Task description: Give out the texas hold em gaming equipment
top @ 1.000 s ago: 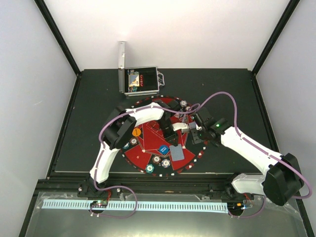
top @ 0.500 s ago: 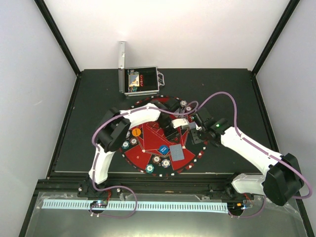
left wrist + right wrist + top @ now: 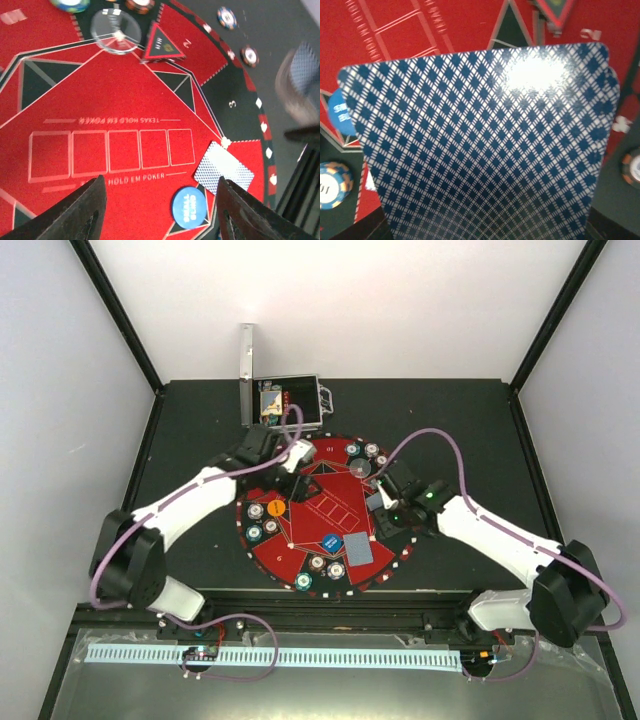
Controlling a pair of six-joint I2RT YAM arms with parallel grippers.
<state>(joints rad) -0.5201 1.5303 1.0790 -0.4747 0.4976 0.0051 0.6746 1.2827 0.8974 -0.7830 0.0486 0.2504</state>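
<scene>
The red-and-black mat (image 3: 300,525) carries poker chips (image 3: 256,510) round its rim, an orange disc (image 3: 276,508), a blue disc (image 3: 330,541) and a grey-blue-backed card (image 3: 358,550). My left gripper (image 3: 297,455) hovers over the mat's far-left edge. In the left wrist view it (image 3: 161,182) is open and empty above the mat print, with a card (image 3: 223,167), the blue disc (image 3: 190,207) and a clear disc (image 3: 115,32) below. My right gripper (image 3: 385,502) is shut on a stack of playing cards (image 3: 480,145) that fills its wrist view and hides the fingers.
The open silver case (image 3: 285,405) stands just beyond the mat at the far left, close to my left gripper. A small red-and-black triangular marker (image 3: 162,45) lies on the mat. Three chips (image 3: 364,450) sit at the mat's far rim. White walls bound the table.
My left arm swung out from the mat's centre to its far-left edge near the case, and its jaws opened. The right gripper with the cards shifted slightly left.
</scene>
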